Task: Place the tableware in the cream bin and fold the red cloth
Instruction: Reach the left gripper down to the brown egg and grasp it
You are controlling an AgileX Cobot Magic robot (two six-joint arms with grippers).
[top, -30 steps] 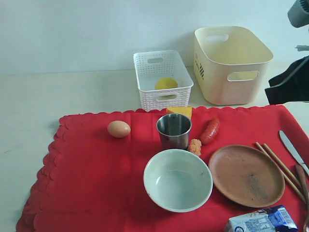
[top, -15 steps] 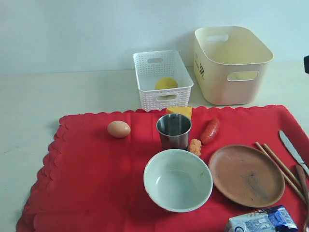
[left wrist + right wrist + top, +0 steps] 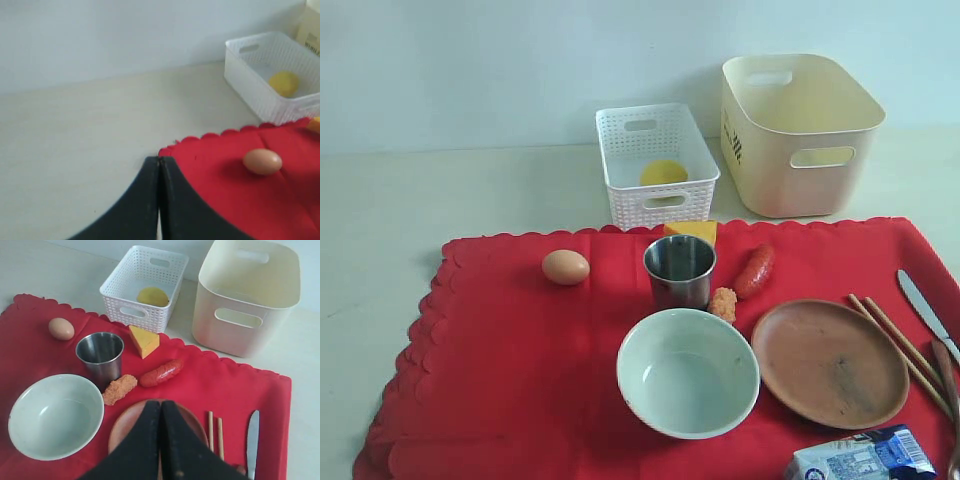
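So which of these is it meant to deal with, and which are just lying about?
For the job: bowl, steel cup, brown plate, chopsticks, knife, cream bin, red cloth.
Just lying about: egg, sausage, cheese wedge, fried nugget, carton, white basket holding a lemon.

Cream bin (image 3: 790, 185): a dark print (image 3: 734, 140) in several short stacked lines stands on the wall turned toward the white basket (image 3: 630, 208); in the exterior view the letters are too small to make out.
Same print, left wrist view: a row of dark capitals shows at the frame's edge, cut off and blurred, not legible.
Carton (image 3: 865, 458): blue and white wrapper with printed markings, partly cut off by the frame; no word or number is clear enough to read.
Readable text: none.
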